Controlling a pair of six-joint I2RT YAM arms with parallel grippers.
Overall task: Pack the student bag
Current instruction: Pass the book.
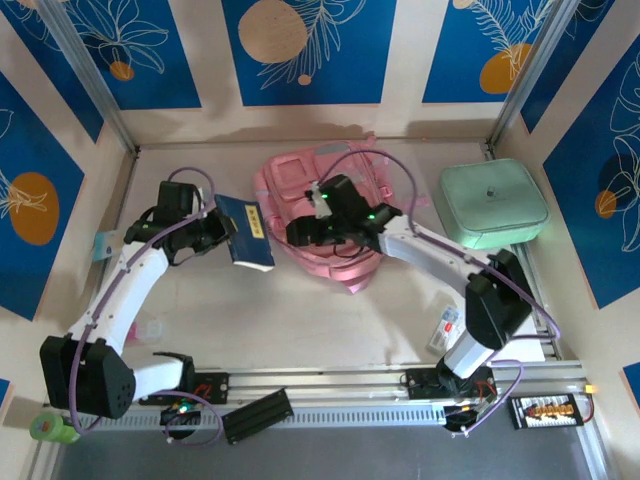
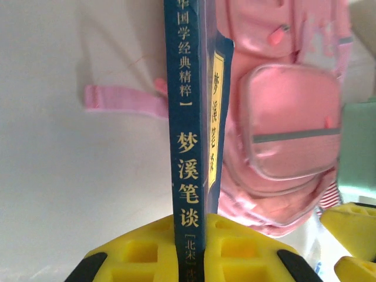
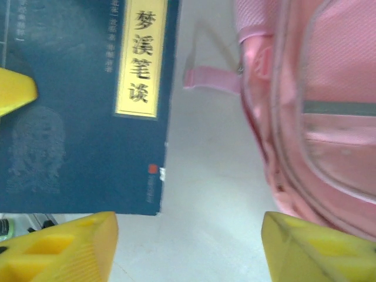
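Pink fabric dead centre from the top camera: your student bag (image 1: 290, 180) lies flat toward the back of the table (image 1: 300, 320), between the two arms, with the mint-green case (image 1: 493, 203) well apart on its right. Your left gripper (image 1: 222, 236) has the blue book (image 1: 250, 232) just left of the bag, and your right gripper (image 1: 300, 236) hovers at the bag's left edge, close to that book. Over to the left wrist: the left gripper (image 2: 191, 238) is clamped on the blue book (image 2: 187, 147), yellow pads (image 2: 141, 252) pressing either side of the spine, gold characters running up it. The student bag (image 2: 288, 129) sits just right of it, front pocket facing you, a pink strap (image 2: 117, 97) trailing left on the tabletop. Now the right wrist: your right gripper (image 3: 188, 247) is spread wide, with bare table between its yellow fingers (image 3: 64, 249). The blue book (image 3: 76, 129) shows its cover upper left, and the student bag (image 3: 329, 117) lies on the right.
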